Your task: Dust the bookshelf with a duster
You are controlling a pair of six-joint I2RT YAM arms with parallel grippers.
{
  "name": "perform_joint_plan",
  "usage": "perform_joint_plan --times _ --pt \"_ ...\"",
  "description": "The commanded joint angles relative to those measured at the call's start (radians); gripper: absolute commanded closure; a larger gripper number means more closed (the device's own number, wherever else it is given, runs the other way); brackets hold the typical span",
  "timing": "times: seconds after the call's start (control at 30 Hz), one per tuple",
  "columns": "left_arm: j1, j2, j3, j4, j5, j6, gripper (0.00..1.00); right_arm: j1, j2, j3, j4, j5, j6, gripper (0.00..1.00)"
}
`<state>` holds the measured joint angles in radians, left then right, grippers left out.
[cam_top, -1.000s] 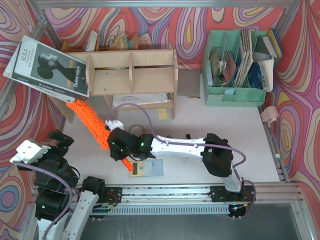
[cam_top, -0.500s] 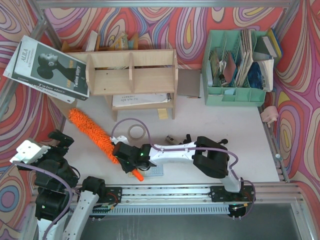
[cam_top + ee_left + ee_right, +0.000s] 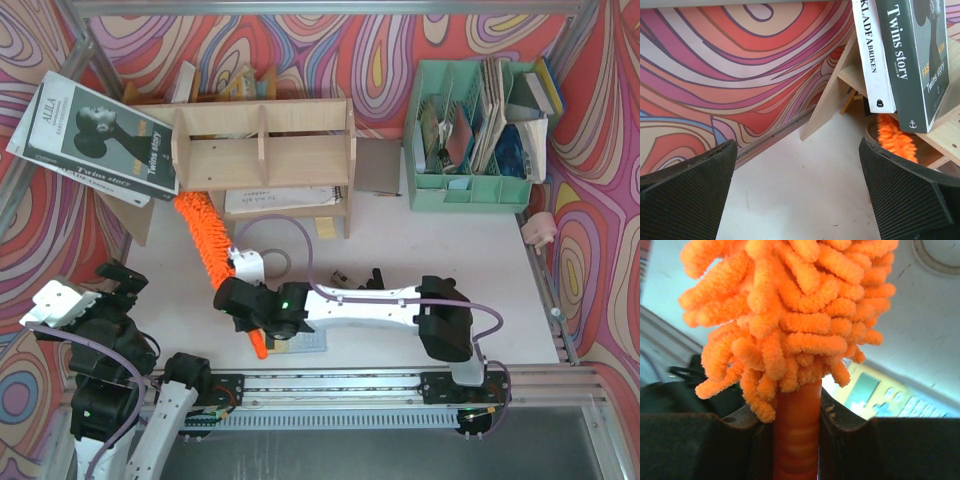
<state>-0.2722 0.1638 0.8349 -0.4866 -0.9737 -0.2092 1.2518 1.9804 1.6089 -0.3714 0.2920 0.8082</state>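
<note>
Swirled red, pink and purple backdrop (image 3: 330, 50) walls in a pale table (image 3: 400, 240), with the shelf (image 3: 262, 150) at the back and a book (image 3: 95, 135) leaning on its left end. The duster (image 3: 208, 245) has just gone through a back-and-forth swing. A second ago its fluffy tip lay out to the left, under the book's lower corner. Half a second ago the right arm had drawn it only slightly toward the near edge, the tip still out to the left. Now the head runs up and slightly left again, and its tip sits under the shelf's left end, by the lower board. The left wrist view shows that orange tip tucked beneath the book and the plywood. Whether the noodles actually press on the wood cannot be told. The right gripper (image 3: 796, 427) has stayed clamped on the thin handle just below the head, with the handle's end poking out over the calculator (image 3: 305, 342). The left gripper (image 3: 797, 200) hangs wide open with nothing in it, off to the left near the table edge. This looks like a sweeping stroke in progress on the lower left part. The three upper compartments seem not yet reached, so most of the dusting probably remains.
</note>
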Motion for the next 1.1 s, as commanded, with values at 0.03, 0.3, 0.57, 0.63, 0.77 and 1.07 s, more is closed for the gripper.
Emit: perform_joint_plan --times 0.03,0.3,0.57,0.63,0.77,1.07 --pt "0.005 -0.001 -0.010 0.020 0.005 0.001 0.02 0.069 0.021 0.213 -0.201 0.179 0.224 1.00" --pt "0.005 -0.012 -0.010 0.020 0.015 -0.002 0.02 0.159 0.124 0.444 -0.381 0.271 0.384 1.00" --pt "0.005 -0.038 -0.012 0.023 0.025 -0.004 0.01 0.161 0.207 0.533 -0.521 0.277 0.559 1.00" --pt "0.005 -0.040 -0.013 0.023 0.027 -0.004 0.01 0.161 0.215 0.534 -0.547 0.287 0.600 1.00" --pt "0.005 -0.038 -0.011 0.023 0.032 -0.004 0.01 0.157 0.238 0.535 -0.539 0.271 0.597 1.00" --pt "0.005 -0.053 -0.014 0.027 0.032 -0.002 0.02 0.079 0.321 0.515 -0.546 0.073 0.618 1.00"
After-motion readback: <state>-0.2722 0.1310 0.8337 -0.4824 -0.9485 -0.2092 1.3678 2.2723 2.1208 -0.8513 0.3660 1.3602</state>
